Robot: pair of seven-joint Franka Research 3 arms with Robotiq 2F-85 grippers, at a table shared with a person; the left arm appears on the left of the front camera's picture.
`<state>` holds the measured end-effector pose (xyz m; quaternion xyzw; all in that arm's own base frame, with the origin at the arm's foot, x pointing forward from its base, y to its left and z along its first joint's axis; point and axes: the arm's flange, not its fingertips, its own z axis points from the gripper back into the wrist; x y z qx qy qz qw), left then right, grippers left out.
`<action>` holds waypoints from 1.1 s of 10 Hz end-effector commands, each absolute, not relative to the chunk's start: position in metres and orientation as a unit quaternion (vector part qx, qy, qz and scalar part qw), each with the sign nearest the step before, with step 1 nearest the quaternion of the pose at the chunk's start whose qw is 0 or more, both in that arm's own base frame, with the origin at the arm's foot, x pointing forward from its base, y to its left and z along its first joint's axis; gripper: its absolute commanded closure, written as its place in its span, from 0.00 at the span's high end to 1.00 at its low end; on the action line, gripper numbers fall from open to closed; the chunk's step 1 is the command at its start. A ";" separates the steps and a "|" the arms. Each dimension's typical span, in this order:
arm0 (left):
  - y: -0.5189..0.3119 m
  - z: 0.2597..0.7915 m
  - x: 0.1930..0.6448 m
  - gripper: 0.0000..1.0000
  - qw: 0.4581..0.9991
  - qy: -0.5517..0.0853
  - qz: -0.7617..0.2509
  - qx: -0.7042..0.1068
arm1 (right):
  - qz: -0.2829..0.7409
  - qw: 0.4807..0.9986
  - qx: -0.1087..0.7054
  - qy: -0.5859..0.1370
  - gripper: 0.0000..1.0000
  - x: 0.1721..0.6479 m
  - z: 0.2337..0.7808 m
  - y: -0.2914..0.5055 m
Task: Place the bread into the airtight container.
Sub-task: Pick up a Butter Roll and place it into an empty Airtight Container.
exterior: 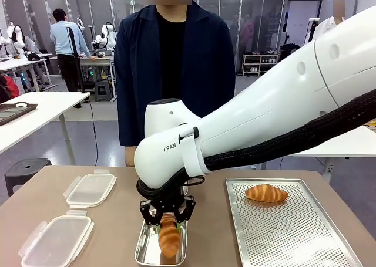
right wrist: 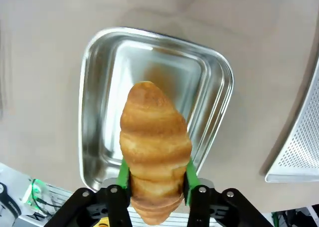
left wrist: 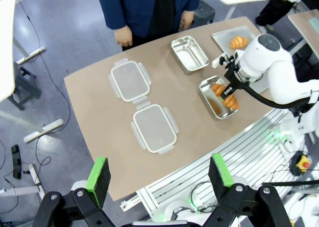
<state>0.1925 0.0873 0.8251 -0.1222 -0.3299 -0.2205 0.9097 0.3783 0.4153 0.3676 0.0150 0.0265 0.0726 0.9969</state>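
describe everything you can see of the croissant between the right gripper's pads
The croissant is golden brown and ridged, tapering at its ends. It lies roughly level between the green pads of the right gripper, which touch both its sides. One end is over the shiny metal container.

From high above the table [left wrist: 94, 112], my left gripper [left wrist: 159, 177] hangs with its green pads spread wide apart, and below it lie two clear lids [left wrist: 130, 81], a steel container [left wrist: 189, 53], and my right gripper [left wrist: 228, 92] holding a croissant [left wrist: 231, 103] over a second steel container [left wrist: 207, 90].
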 end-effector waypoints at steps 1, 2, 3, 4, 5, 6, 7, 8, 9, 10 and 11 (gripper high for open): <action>0.087 0.826 0.192 1.00 0.908 -0.331 -0.227 -0.122 | 0.049 0.998 0.033 -0.008 1.00 0.375 0.373 0.420; 0.087 0.826 0.192 1.00 0.908 -0.331 -0.227 -0.122 | 0.052 0.998 0.033 0.006 1.00 0.373 0.370 0.421; 0.087 0.826 0.192 1.00 0.908 -0.331 -0.227 -0.122 | 0.050 0.998 0.040 0.006 1.00 0.372 0.368 0.422; 0.087 0.826 0.192 1.00 0.908 -0.331 -0.227 -0.122 | 0.047 0.998 0.039 0.003 1.00 0.371 0.369 0.421; 0.087 0.826 0.192 1.00 0.908 -0.331 -0.227 -0.122 | 0.034 0.999 0.042 -0.002 1.00 0.372 0.371 0.421; 0.087 0.826 0.192 1.00 0.908 -0.331 -0.227 -0.122 | 0.040 0.998 0.055 -0.006 1.00 0.372 0.371 0.421; 0.087 0.826 0.192 1.00 0.908 -0.331 -0.227 -0.122 | 0.065 0.997 0.033 0.009 1.00 0.379 0.372 0.421; 0.087 0.826 0.192 1.00 0.908 -0.331 -0.227 -0.122 | 0.065 0.997 0.033 0.009 1.00 0.379 0.372 0.421; 0.087 0.826 0.192 1.00 0.908 -0.331 -0.227 -0.122 | 0.065 0.997 0.033 0.009 1.00 0.379 0.372 0.421; 0.087 0.826 0.192 1.00 0.908 -0.331 -0.227 -0.122 | 0.065 0.997 0.033 0.009 1.00 0.379 0.372 0.421; 0.087 0.826 0.192 1.00 0.908 -0.331 -0.227 -0.122 | 0.065 0.997 0.033 0.009 1.00 0.379 0.372 0.421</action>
